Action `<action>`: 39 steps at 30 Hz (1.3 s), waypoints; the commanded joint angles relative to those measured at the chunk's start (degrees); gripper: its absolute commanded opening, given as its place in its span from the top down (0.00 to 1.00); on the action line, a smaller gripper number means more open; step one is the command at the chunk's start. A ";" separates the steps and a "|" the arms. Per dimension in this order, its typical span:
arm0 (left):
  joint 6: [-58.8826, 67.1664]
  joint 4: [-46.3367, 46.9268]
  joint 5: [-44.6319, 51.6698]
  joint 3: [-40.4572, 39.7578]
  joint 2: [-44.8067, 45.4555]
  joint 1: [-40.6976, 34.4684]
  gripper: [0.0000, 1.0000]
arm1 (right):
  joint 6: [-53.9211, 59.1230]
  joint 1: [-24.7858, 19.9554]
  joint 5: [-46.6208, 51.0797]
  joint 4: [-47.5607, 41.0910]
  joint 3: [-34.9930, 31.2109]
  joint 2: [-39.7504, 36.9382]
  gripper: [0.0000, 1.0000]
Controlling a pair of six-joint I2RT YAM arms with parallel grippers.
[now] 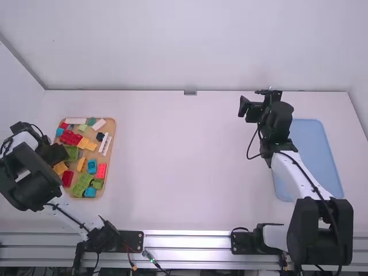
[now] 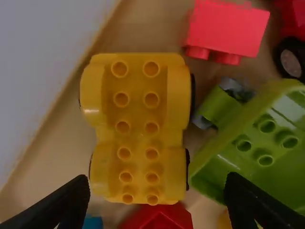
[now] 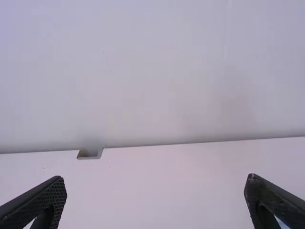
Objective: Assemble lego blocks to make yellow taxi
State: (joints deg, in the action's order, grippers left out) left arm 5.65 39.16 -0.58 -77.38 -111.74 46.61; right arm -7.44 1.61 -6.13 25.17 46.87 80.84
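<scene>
High view: on the white table (image 1: 178, 172), the light wooden tray (image 1: 114, 133) of mixed plastic blocks sat toward nine o'clock, its near side under the white-and-black left arm (image 1: 34, 169). The right arm (image 1: 299, 172) rose from five o'clock and ended between two and three, beside the flat blue tray (image 1: 323, 144).

Left wrist view: the yellow studded car base with dark wheels (image 2: 138, 126) lay in the wooden tray, close to its edge. The left gripper (image 2: 157, 183) had its fingers spread, holding nothing. A green studded block (image 2: 274, 164) crowded one flank of the base, and a red block (image 2: 162, 218) sat against one end.

The step looked to be picking up that base. Done well, it called for lining the gripper up with the narrower waist between the wheel arches and easing one finger down between base and green block, so the block would not be pinched too. A slow, even close should keep the wheels from rolling it askew; a straight lift would clear the red block.

Right wrist view: the right gripper (image 3: 155, 183) was parted and empty, facing the back wall (image 3: 157, 71).
</scene>
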 commanded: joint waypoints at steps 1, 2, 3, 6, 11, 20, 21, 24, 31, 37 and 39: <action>0.24 1.92 1.62 -2.89 0.09 0.28 0.24 | -0.26 0.31 0.09 0.13 2.25 0.50 0.01; 0.20 3.58 1.64 -3.96 0.09 0.35 0.24 | -0.28 0.31 0.11 0.00 2.23 0.50 0.01; 0.20 3.80 1.66 -4.09 0.09 0.33 0.24 | -0.28 0.31 0.11 -0.04 2.23 0.50 0.01; 0.26 6.71 1.62 -6.19 0.09 0.33 0.26 | -0.26 0.31 0.11 -0.09 2.23 0.50 0.01; 1.92 8.94 1.07 -7.28 0.09 0.33 0.25 | -0.28 0.31 0.11 -0.07 2.25 0.50 0.01; 3.65 10.14 1.25 -5.53 0.09 1.95 0.24 | -0.26 0.31 0.15 -0.04 2.23 0.50 0.01; 4.46 10.29 1.53 -5.25 0.09 2.32 0.24 | -0.26 0.28 0.11 -0.02 2.25 0.50 0.01; 6.86 9.88 3.96 -3.87 0.09 3.67 0.23 | -0.28 0.26 0.11 0.00 2.25 0.50 0.01; 9.42 7.21 7.76 -0.96 0.09 5.57 0.19 | -0.26 0.26 0.09 0.13 2.23 0.50 0.01; 8.98 1.25 7.21 2.16 0.09 5.44 0.14 | -0.28 0.31 0.09 -0.15 2.23 0.50 0.01; 8.92 -1.14 7.19 3.28 0.09 5.53 0.16 | -0.28 0.35 0.11 -0.28 2.25 0.50 0.01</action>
State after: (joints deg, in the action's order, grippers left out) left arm 13.61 38.09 5.85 -75.07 -111.74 52.23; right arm -7.42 1.61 -6.02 24.93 46.89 80.84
